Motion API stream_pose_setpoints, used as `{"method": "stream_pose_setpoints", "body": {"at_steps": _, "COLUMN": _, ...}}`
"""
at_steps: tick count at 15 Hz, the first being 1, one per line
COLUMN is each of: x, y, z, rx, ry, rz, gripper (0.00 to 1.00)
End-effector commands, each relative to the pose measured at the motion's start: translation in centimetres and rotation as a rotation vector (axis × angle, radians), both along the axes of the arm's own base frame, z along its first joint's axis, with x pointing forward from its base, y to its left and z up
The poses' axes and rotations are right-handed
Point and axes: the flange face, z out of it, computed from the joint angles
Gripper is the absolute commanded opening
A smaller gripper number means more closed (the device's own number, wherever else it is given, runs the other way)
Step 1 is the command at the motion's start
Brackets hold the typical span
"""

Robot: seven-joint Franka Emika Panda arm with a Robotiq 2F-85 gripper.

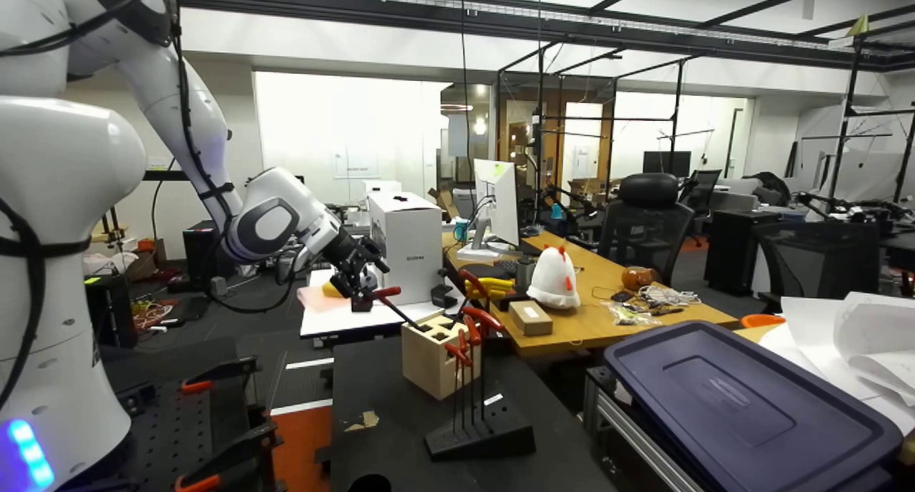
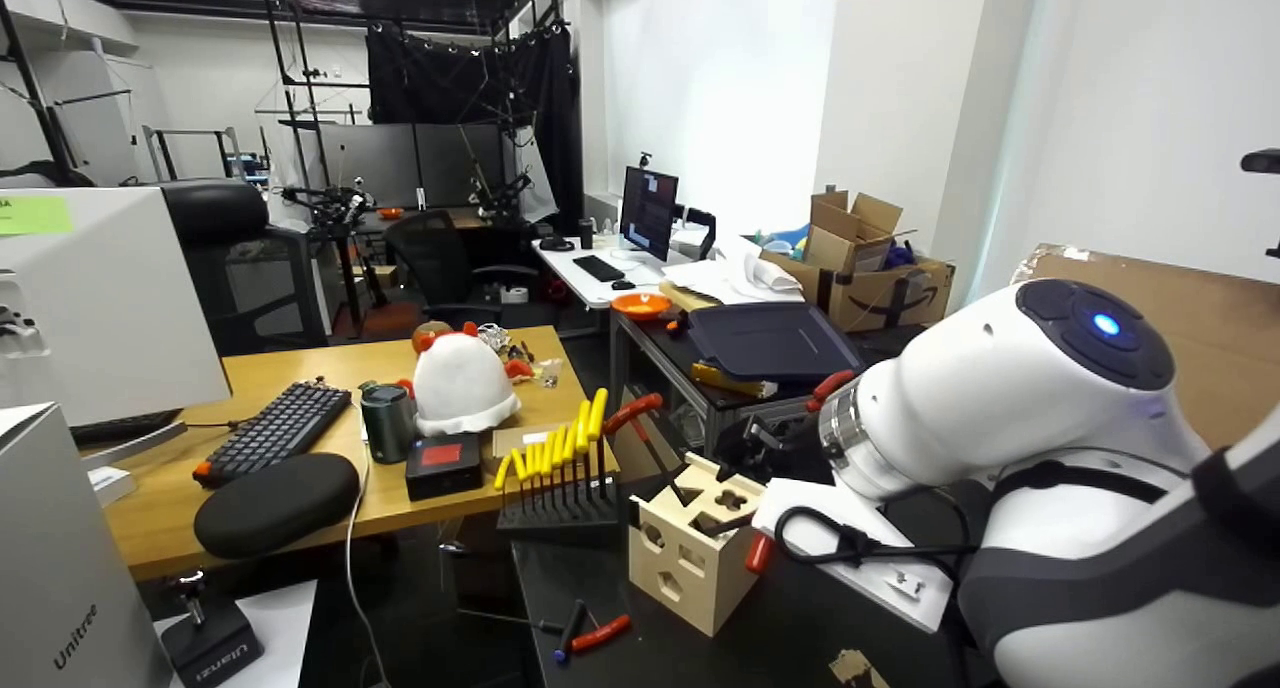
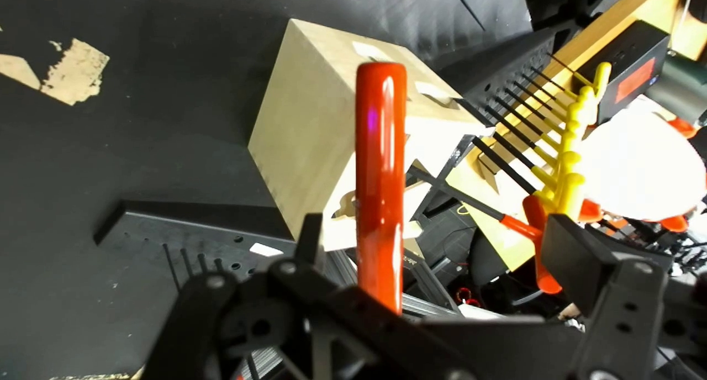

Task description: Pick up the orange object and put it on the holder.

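One orange handle [image 3: 381, 186] lies within or just ahead of the spread pincer [image 3: 436, 236], ungripped, long axis square to the closing line. Its shaft [image 1: 403, 314] leans in the wooden box, in from the edges of the worktop [image 1: 372, 379].

The claw [image 3: 439, 239] slanted down, fingers [image 3: 577, 261] wide apart; the wrist [image 1: 279, 209] sat behind and above it, the forearm [image 1: 163, 102] higher.

In the wrist view I have the orange-handled hex key [image 3: 381, 175], its glossy handle running lengthwise up the middle of the frame. In an exterior view I see its dark shaft slant, left of centre, into the top of a pale wooden box with cut-out holes, just below mid-frame.
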Motion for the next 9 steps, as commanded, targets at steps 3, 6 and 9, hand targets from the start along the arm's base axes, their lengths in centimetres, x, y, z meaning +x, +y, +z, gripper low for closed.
{"method": "stream_pose_setpoints", "body": {"at_steps": 3, "x": 0.3, "y": -0.2, "z": 1.5, "rx": 0.044, "ry": -0.001, "rz": -0.010, "gripper": 1.00}}
{"method": "stream_pose_setpoints", "body": {"at_steps": 6, "x": 0.3, "y": -0.3, "z": 2.0, "rx": 0.062, "ry": -0.005, "rz": -0.024, "gripper": 1.00}}
{"method": "stream_pose_setpoints", "body": {"at_steps": 9, "x": 0.4, "y": -0.3, "z": 2.3, "rx": 0.083, "ry": -0.001, "rz": -0.036, "gripper": 1.00}}
